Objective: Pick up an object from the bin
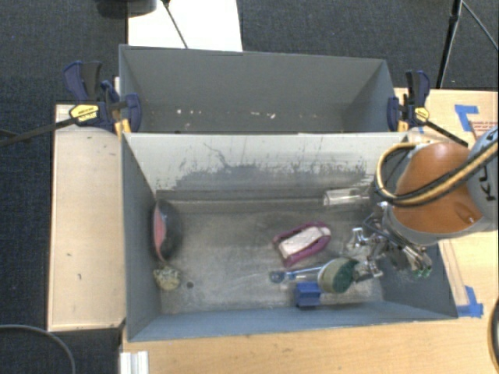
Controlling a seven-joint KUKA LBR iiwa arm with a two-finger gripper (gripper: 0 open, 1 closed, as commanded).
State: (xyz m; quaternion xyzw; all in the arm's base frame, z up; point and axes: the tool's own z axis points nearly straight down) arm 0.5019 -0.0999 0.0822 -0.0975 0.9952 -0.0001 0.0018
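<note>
Gripper [365, 257] low at right of bin [234, 170], by green round obj [337, 276].

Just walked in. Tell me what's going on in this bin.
A robot arm reaches into the grey bin from the right. Its gripper is low near the front right corner, beside a round green thing. A blue block and a purple pouch lie close by. Whether it holds anything, I cannot tell.

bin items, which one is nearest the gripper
The round dark green thing at the front right of the bin, right beside the gripper. The purple packet and blue block lie farther left.
</note>
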